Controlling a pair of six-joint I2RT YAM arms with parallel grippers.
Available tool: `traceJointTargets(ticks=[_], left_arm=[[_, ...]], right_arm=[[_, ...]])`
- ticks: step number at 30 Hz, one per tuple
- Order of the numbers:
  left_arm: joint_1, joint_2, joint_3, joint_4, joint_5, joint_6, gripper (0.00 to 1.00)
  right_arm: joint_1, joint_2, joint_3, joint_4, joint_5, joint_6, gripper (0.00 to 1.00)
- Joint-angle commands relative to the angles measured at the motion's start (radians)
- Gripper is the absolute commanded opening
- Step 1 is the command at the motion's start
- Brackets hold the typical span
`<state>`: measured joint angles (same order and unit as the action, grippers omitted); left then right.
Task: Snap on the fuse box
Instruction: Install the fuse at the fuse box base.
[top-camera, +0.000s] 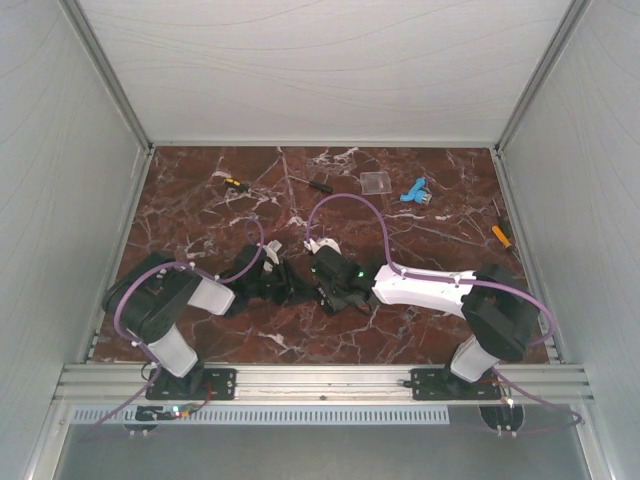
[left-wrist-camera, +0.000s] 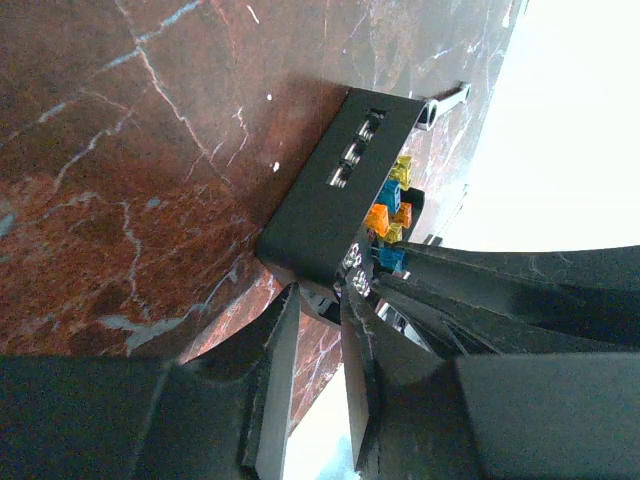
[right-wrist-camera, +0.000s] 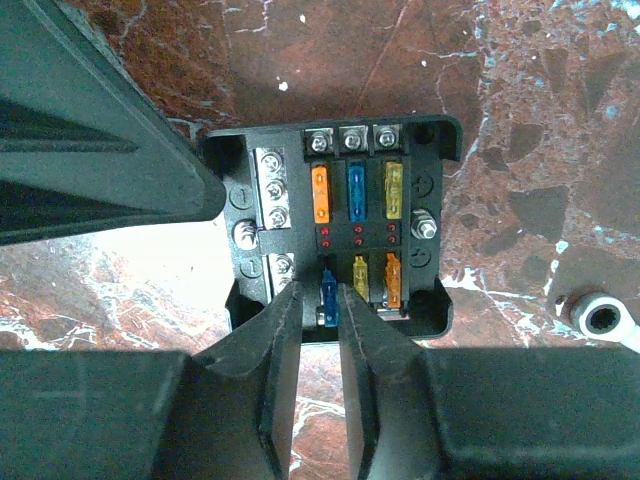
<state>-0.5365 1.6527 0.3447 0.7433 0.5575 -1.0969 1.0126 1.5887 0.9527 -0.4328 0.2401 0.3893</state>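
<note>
— From above?
— The left tool (top-camera: 283, 284) and the right tool (top-camera: 322, 287) meet tip to tip at the middle of the red marbled stone bench (top-camera: 200, 200).
— Left wrist?
— The left tool is clamped on a corner of the small black square plastic fuse box (left-wrist-camera: 320, 205), the bench close behind it.
— Right wrist?
— The box faces the camera, coloured fuses in rows. The right tool's fingers (right-wrist-camera: 275, 340) stand slightly apart, a small blue fuse (right-wrist-camera: 329, 297) between them.
</note>
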Motion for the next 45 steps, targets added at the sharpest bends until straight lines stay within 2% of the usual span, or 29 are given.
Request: traceJointTargets(ticks=[1, 6, 16, 23, 32, 40, 45], left_arm=[[0.004, 0.003, 0.013, 0.036, 0.005, -0.014, 0.23], [0.004, 0.003, 0.013, 0.034, 0.005, -0.014, 0.23], [0.004, 0.002, 0.007, 0.042, 0.005, -0.018, 0.23], [0.005, 0.002, 0.005, 0.042, 0.003, -0.018, 0.23], [0.004, 0.001, 0.007, 0.039, 0.005, -0.016, 0.23], [0.004, -0.003, 0.008, 0.031, 0.003, -0.014, 0.23], [0.004, -0.006, 0.008, 0.026, 0.000, -0.014, 0.23]], right_arm=[[0.005, -0.033, 0.008, -0.017, 0.037, 0.011, 0.17], [0.004, -0.048, 0.009, -0.023, 0.059, 0.006, 0.15], [-0.001, -0.022, 0.008, -0.020, 0.045, -0.022, 0.00], [-0.025, -0.009, -0.012, -0.005, -0.009, -0.092, 0.00], [-0.112, -0.068, -0.064, 0.080, -0.219, -0.255, 0.00], [-0.115, -0.079, -0.080, 0.124, -0.233, -0.280, 0.00], [-0.116, -0.069, -0.075, 0.092, -0.216, -0.275, 0.00]])
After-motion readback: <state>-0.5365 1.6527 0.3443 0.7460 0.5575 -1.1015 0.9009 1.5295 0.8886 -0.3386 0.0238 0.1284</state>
